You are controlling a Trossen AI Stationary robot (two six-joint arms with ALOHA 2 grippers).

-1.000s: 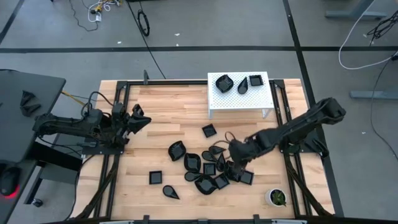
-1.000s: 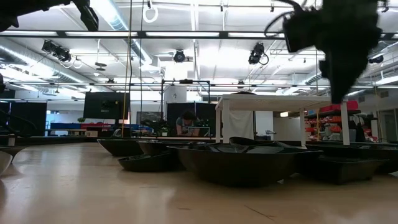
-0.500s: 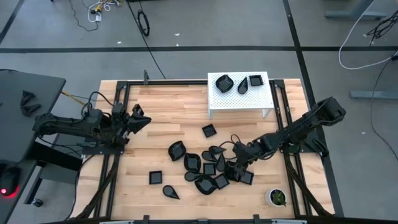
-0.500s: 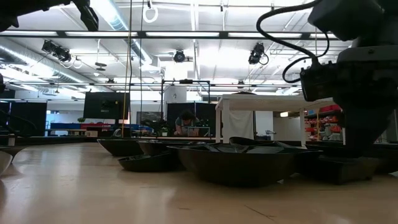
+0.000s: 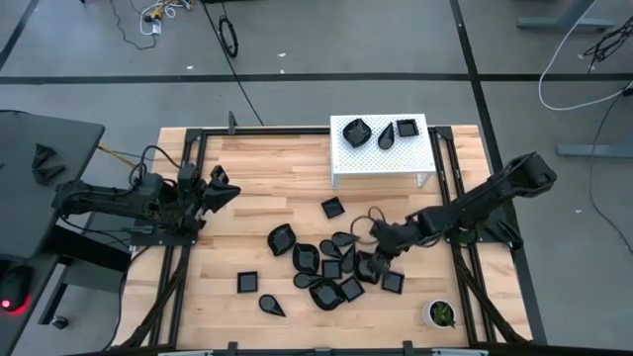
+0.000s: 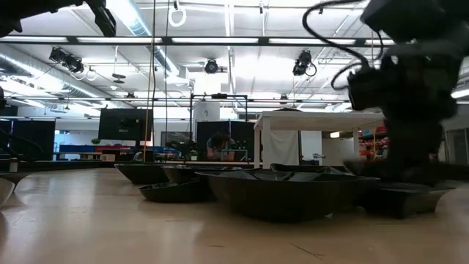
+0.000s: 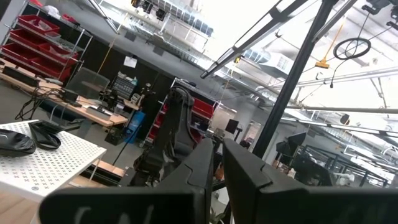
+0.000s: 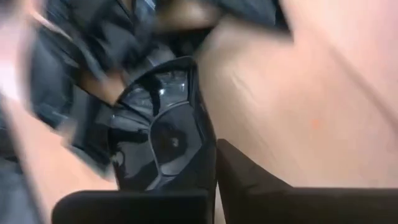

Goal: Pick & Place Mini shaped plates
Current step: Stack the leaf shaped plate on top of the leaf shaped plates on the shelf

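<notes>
Many mini shaped plates (image 5: 326,267), small glossy black dishes, lie clustered on the wooden table near its middle, some overlapping. Three more plates (image 5: 357,132) rest on a white perforated stand (image 5: 381,158) at the far side. My right gripper (image 5: 373,259) is low at the cluster's right end, slanting down, shut on one plate (image 8: 158,134). My left gripper (image 5: 224,188) waits raised at the table's left, part open and holding nothing, its fingers (image 7: 205,168) pointing up into the room. My right gripper pinches the plate's raised rim (image 8: 205,134) between its two fingers, one finger over the dish's hollow and one outside. The fingers come slanting down from the table's right side. In the low view the plate (image 6: 407,194) still sits at table level among its neighbours.
A small white cup with green contents (image 5: 440,313) stands near the table's near right corner. Black frame rails (image 5: 188,198) run along the table's left and right sides. Bare wood lies between the cluster and the left arm.
My right gripper has come down from above the cluster to table level at the cluster's right end, tipping more steeply downward. The plates have stayed in place.
</notes>
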